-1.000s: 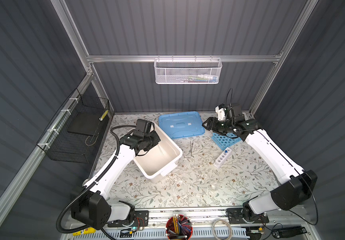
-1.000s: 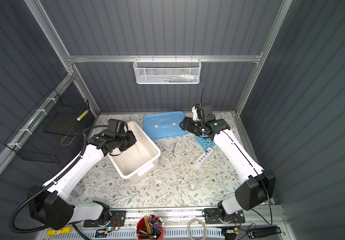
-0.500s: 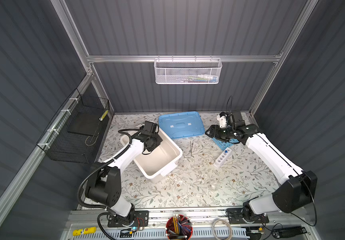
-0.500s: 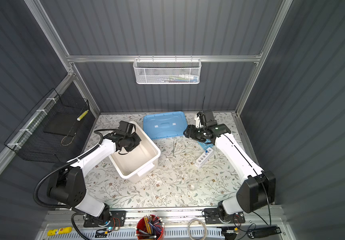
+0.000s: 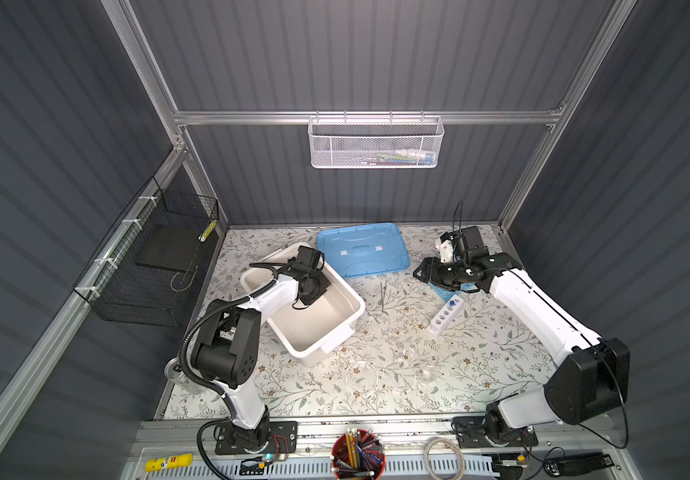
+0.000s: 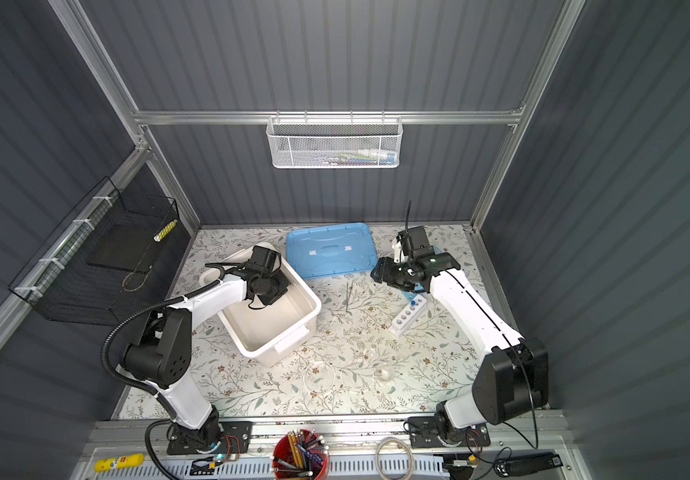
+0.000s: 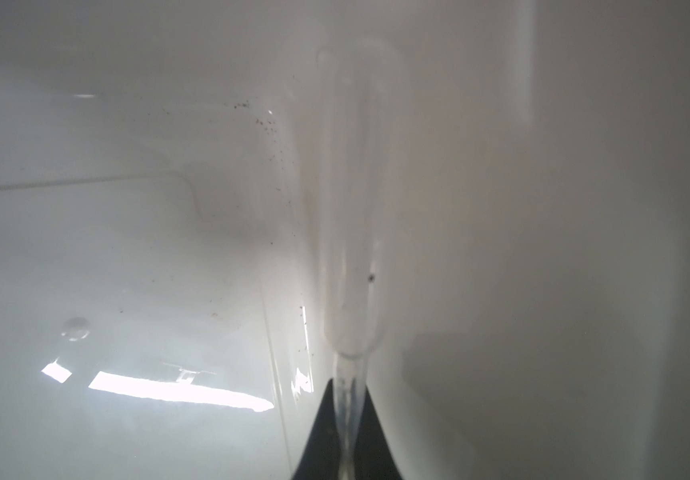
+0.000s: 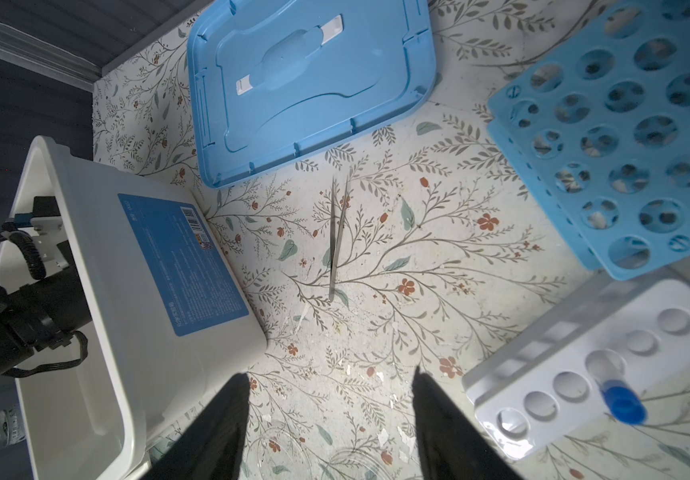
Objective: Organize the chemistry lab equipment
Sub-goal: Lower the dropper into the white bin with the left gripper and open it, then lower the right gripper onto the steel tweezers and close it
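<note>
My left gripper reaches down inside the white bin. In the left wrist view that gripper is shut on a long clear glass item that lies against the bin's wall. My right gripper hangs open and empty over the mat. Thin metal tweezers lie just beyond it. A blue-capped test tube stands in a white rack. Two glass dishes and a small glass vessel sit near the front.
A blue lid lies at the back, with a blue tube rack under my right wrist. A red pencil cup and a yellow tube sit on the front rail. A black wire basket hangs on the left wall.
The left arm has folded at the elbow and its gripper has gone deeper into the bin. The right gripper has come forward off the blue rack, toward the tweezers.
</note>
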### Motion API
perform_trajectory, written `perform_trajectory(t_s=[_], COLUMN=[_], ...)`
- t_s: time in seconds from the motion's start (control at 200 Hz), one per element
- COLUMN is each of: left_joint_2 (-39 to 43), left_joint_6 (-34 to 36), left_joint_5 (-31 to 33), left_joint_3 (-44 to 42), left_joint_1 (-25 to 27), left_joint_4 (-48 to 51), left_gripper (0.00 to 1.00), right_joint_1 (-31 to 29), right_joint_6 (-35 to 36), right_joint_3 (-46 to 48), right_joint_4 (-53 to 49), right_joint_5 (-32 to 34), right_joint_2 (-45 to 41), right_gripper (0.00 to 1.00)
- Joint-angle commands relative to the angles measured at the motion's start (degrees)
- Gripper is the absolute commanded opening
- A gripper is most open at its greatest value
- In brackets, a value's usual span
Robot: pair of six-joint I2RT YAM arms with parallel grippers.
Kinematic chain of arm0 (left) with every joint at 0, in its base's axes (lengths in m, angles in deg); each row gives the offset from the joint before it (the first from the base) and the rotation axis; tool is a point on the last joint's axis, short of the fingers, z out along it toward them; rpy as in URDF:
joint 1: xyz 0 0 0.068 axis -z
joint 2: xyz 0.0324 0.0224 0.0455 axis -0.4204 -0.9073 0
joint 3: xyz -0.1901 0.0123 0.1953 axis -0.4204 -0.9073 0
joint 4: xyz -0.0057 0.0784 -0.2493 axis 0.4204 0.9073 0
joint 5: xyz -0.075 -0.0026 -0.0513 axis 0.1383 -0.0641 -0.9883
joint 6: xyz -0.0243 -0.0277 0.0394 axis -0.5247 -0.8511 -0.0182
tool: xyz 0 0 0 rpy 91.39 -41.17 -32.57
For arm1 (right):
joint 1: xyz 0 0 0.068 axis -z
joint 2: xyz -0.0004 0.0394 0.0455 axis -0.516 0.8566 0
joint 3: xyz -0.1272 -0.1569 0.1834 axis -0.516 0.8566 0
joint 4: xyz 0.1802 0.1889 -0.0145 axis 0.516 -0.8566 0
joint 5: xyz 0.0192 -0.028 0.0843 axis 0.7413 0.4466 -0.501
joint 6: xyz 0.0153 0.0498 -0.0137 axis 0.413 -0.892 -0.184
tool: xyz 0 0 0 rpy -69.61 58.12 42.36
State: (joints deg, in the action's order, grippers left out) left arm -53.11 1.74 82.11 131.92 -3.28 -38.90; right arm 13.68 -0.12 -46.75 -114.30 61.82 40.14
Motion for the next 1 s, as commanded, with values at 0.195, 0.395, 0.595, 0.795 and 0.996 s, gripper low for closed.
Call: perform_trajectory(t_s=[0.195,0.395,0.595,0.795,0.996], left_joint_2=[-1.8,-2.2,-2.7,2.4,10.4], left_joint_6=[-0.9,-0.6,-0.6,-0.1,1.0], left_joint_5=[-0.9,-0.4,-0.7,0.6,2.4], left_joint_3=[-0.7,-1.3,-1.2,-1.1,-1.5], left_joint_1=[-0.2,-0.1,-0.2,-0.1,-0.1], left_joint_4=[-1.8,-1.9,-2.3,0.5,4.7], left_gripper=[0.16,0.21,0.33,0.5,0.57], right_joint_1=[0.2,0.2,0.2,-0.4,-3.9], right_joint_6=[0.4,0.4,0.4,0.4,0.5], right_joint_3=[1.0,1.6,2.4,2.0,-0.7], right_joint_4=[0.5,0.7,0.8,0.3,0.7], right_joint_5=[-0.3,-0.4,-0.6,1.2,3.9], right_joint_2=[1.3,1.5,2.9,7.6,13.8], right_gripper=[0.64,0.64,0.64,0.64,0.61])
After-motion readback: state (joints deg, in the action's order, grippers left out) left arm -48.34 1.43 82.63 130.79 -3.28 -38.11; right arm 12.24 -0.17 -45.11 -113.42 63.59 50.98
